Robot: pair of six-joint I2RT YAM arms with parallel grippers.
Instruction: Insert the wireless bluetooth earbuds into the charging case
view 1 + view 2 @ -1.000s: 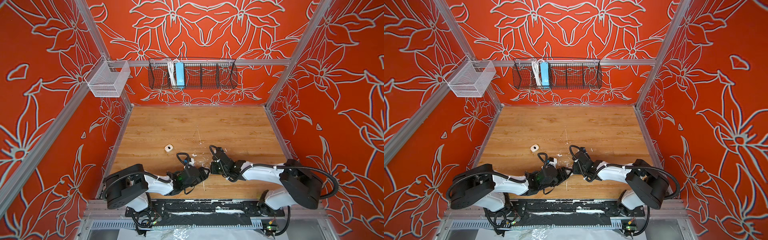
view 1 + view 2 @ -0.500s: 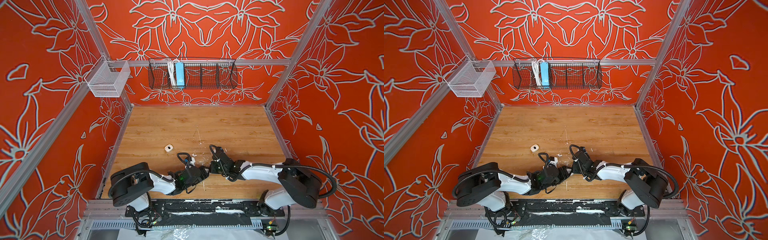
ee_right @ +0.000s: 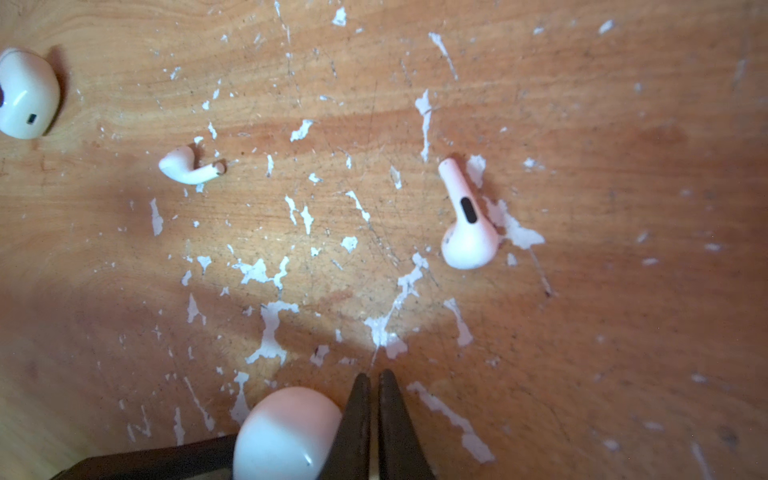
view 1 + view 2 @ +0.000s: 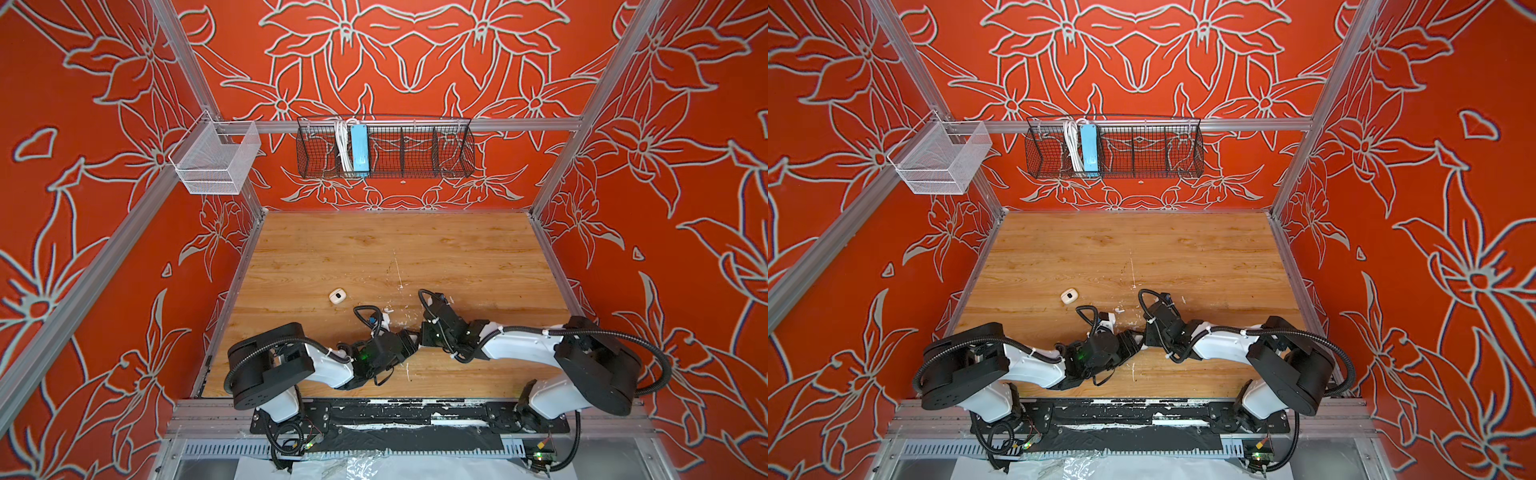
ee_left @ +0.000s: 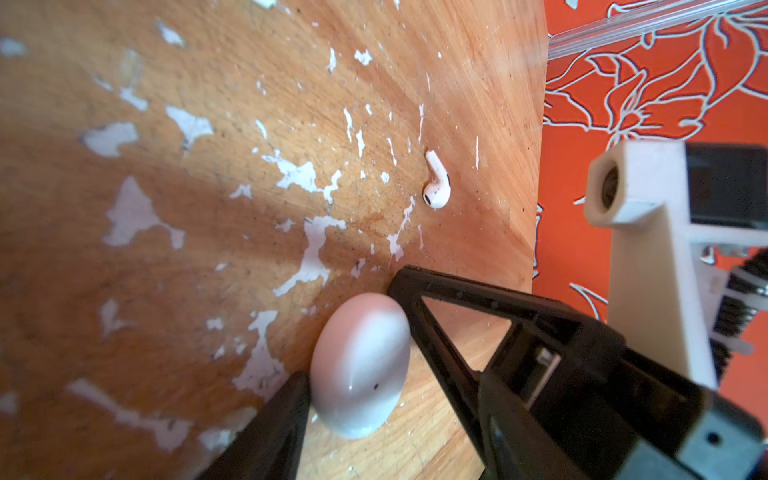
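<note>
Two arms, each: black drum-shaped base joint, white moulded link shells, black wrist block, looped black corrugated cable with white ties. Left arm [image 4: 328, 368] shows a green indicator light at the wrist. Right arm [image 4: 519, 345] alike in build, without the clear green glow. Left pincer [image 5: 357, 332]: black triangular open-frame fingers, white camera bracket.

Orange floral walls [image 4: 415, 62], scuffed wood tabletop [image 4: 415, 249].

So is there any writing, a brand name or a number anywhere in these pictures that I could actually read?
None can be read.
Blue box in the wire basket: no print shows, too small to tell.
White case between the left end effector fingers: only a dark dot, no lettering.
Earbud on the table: a dark oval, no text.
</note>
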